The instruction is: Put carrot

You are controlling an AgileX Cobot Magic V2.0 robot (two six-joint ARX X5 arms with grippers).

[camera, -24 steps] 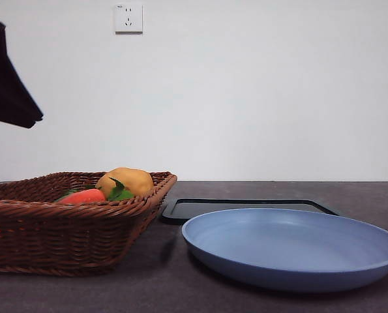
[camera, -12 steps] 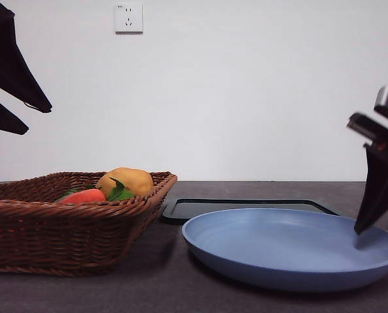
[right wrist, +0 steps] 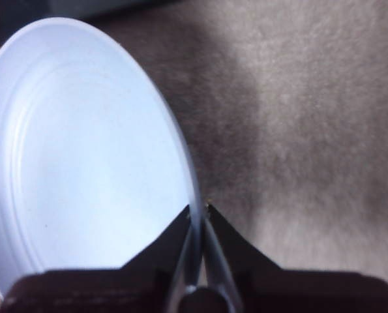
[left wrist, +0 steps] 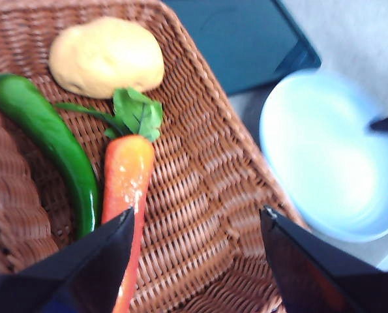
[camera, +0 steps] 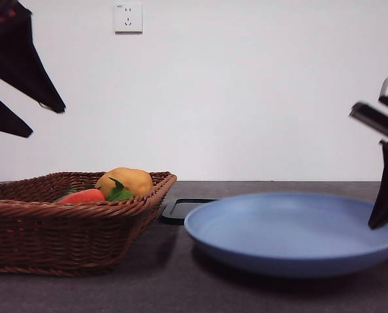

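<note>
Hovering left claw, spread, above the carrot.

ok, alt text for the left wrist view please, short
The open left gripper hovers over a brown wicker basket, one jaw overlapping the tip of the carrot lying inside. A long green pepper and a potato also lie in the basket; beside the basket are a blue plate and a dark tray.

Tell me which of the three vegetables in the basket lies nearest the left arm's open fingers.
The carrot: its orange tip runs down beside one of the left gripper's fingers. The green pepper lies just past it, and the potato sits farthest away.
</note>
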